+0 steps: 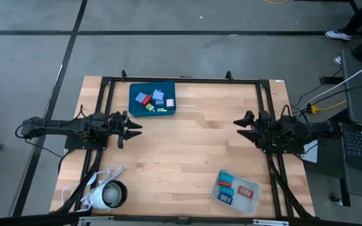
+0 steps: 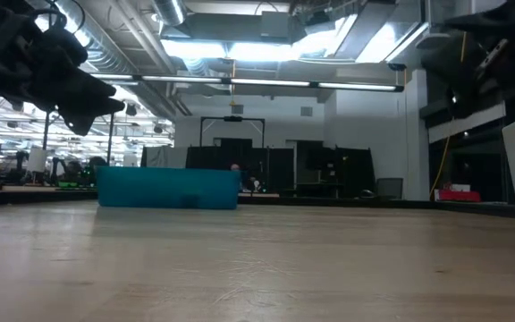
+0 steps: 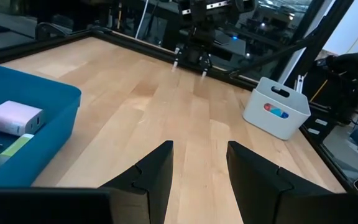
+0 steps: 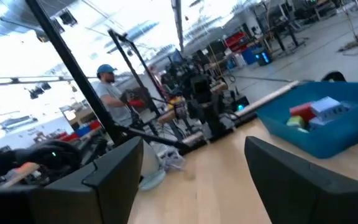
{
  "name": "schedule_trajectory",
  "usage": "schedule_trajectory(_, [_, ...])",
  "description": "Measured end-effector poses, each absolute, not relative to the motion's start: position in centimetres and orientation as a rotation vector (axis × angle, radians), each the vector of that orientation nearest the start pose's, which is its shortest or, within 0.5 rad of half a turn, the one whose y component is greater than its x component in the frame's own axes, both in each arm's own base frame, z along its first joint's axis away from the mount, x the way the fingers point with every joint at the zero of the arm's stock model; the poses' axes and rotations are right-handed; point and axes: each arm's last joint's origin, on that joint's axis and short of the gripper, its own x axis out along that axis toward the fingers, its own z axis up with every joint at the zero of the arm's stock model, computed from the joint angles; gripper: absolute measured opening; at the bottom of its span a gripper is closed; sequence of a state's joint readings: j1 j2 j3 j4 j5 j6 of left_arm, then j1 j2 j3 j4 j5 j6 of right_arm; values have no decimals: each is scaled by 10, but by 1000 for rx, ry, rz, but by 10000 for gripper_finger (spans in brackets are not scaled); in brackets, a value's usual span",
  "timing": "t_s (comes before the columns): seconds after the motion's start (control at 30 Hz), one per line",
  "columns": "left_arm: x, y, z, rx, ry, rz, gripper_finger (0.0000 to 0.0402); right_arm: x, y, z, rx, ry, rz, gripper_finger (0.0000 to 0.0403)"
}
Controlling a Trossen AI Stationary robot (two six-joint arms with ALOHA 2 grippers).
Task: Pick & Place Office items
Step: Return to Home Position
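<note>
Several small office items point(image 1: 154, 99), among them red, blue, green and pink ones, lie in a teal tray point(image 1: 134, 107) at the table's far side. A few more red and blue pieces point(image 1: 226, 184) lie in a light grey tray point(image 1: 251, 204) near the front right corner. My left gripper point(image 1: 132, 128) hovers at the table's left side, pointing roughly level toward the right. Its fingers point(image 3: 156, 168) are open with nothing between them. My right gripper point(image 1: 239, 123) hovers at the right side, pointing left. It is open and empty point(image 4: 194, 146).
A white round corded device point(image 1: 107, 194) lies at the front left corner. A black frame point(image 1: 181, 80) runs along the table's far, left and right edges. Bare wood lies between the two grippers. A person point(image 4: 110, 93) stands in the room beyond the table.
</note>
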State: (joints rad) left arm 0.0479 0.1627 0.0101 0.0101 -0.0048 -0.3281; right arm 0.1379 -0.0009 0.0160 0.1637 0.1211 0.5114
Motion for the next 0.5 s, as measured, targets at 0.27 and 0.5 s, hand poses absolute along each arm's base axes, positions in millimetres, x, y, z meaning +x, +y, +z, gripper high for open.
schedule_trajectory(0.27, [107,5,154,-331,139,77,145,94,10,184,531,-167,66,284])
schedule_trajectory(0.5, [108,5,151,-331,168,82,145,94,11,184,532,-164,74,284])
